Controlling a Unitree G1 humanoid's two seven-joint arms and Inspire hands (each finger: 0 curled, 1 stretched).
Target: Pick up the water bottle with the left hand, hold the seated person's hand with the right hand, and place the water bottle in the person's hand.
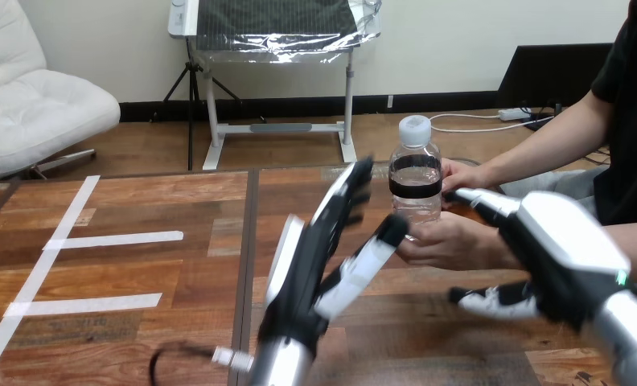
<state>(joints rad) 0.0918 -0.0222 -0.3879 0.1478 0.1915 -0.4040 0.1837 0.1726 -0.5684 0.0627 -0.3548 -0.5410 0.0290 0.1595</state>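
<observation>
A clear water bottle (416,173) with a white cap and a black label stands upright at the table's far right-centre. The person's nearer hand (448,241) is wrapped round its lower part, and their farther hand (460,173) rests behind it. My left hand (299,273) is open, fingers straight and pointing up toward the bottle, just left of it and apart from it. My right hand (569,249) is open beside the person's nearer wrist. One straight finger (476,195) reaches over the wrist and others (492,301) stretch below it, not curled round it.
White tape strips (114,239) mark the wooden table (138,201) on the left. A dark seam (247,241) runs down the tabletop left of my left arm. A black cable loop (166,358) lies near the front edge.
</observation>
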